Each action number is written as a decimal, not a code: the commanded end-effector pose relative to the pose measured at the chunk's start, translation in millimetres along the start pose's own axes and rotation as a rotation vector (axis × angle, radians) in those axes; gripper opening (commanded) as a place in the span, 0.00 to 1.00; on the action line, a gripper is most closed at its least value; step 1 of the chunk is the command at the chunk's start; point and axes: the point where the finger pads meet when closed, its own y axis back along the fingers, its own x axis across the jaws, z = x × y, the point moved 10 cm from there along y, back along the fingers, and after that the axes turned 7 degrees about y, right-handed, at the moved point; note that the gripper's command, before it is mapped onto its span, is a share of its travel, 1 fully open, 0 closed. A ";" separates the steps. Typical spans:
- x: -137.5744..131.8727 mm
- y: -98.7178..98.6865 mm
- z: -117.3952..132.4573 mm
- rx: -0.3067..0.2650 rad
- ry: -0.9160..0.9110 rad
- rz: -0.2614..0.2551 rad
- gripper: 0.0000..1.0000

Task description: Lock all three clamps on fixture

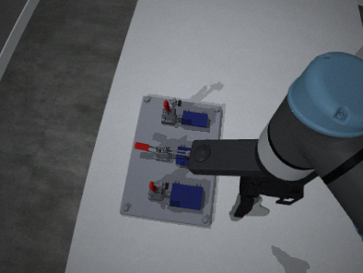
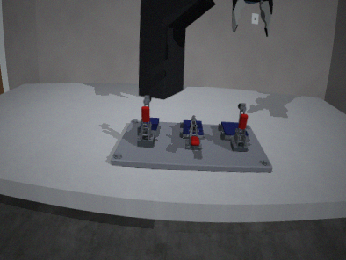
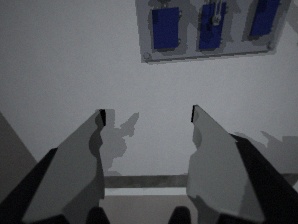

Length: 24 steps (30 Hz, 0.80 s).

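Note:
The fixture plate (image 1: 147,203) (image 2: 132,154) (image 3: 175,56) carries three clamps. The middle clamp's red handle (image 1: 142,147) (image 2: 195,140) lies low, pointing outward, and its bar (image 3: 216,19) reaches over the middle blue part (image 2: 187,128) (image 3: 205,42). Whether that bar is flat and locked, I cannot tell. The end clamp at the top of the top view has an upright red handle (image 1: 166,105) (image 2: 146,114) and a raised bar. The other end clamp also has an upright handle (image 1: 152,186) (image 2: 243,121) and a raised bar. My gripper (image 2: 250,33) (image 3: 148,108) is partly open, empty, and high above the table beyond the plate.
Blue parts (image 1: 194,119) (image 1: 186,196) sit beside the two end clamps. The dark arm link (image 1: 226,157) (image 2: 162,53) covers some of the middle part in the top view. The white table (image 1: 184,46) (image 2: 66,176) extends around the plate.

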 end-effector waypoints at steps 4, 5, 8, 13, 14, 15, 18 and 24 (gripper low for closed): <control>4.8 -4.9 -7.9 -0.008 0.018 0.007 0.58; 13.6 -3.6 -6.3 -0.003 0.007 0.001 0.58; 46.3 -10.3 -18.9 -0.007 0.016 0.006 0.58; 57.2 -12.5 -23.2 -0.008 0.018 0.007 0.58; 57.2 -12.5 -23.2 -0.008 0.018 0.007 0.58; 57.2 -12.5 -23.2 -0.008 0.018 0.007 0.58; 57.2 -12.5 -23.2 -0.008 0.018 0.007 0.58; 85.6 -15.4 -29.5 -0.007 0.013 0.004 0.58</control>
